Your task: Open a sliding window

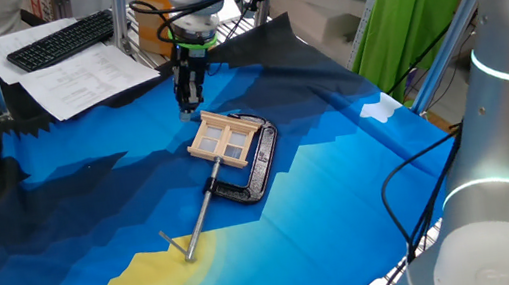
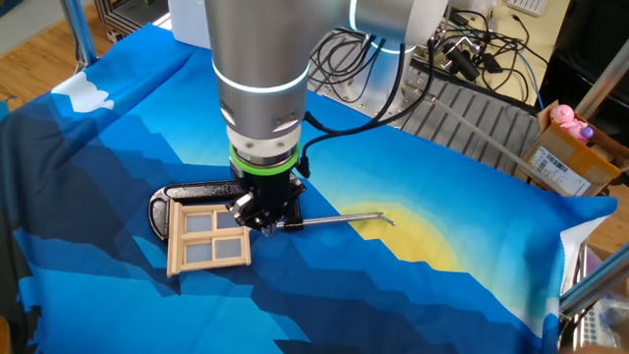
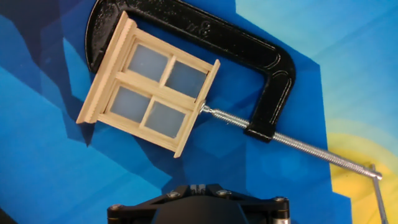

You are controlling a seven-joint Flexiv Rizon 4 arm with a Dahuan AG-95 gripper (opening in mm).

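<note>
Window [image 3: 149,93] clamped flat on the bench [image 1: 364,197]

You see a tan wooden frame, crossbars splitting four pale panes, pinched in the black clamp [image 3: 249,56] mid-bench. Your fingers [image 1: 188,92] hover beyond its far edge; whether spread, you cannot tell.

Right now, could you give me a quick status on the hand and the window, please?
Hand above the table, holding nothing. Sliding window clamped in the black C-clamp, untouched. Nothing in the way.
</note>
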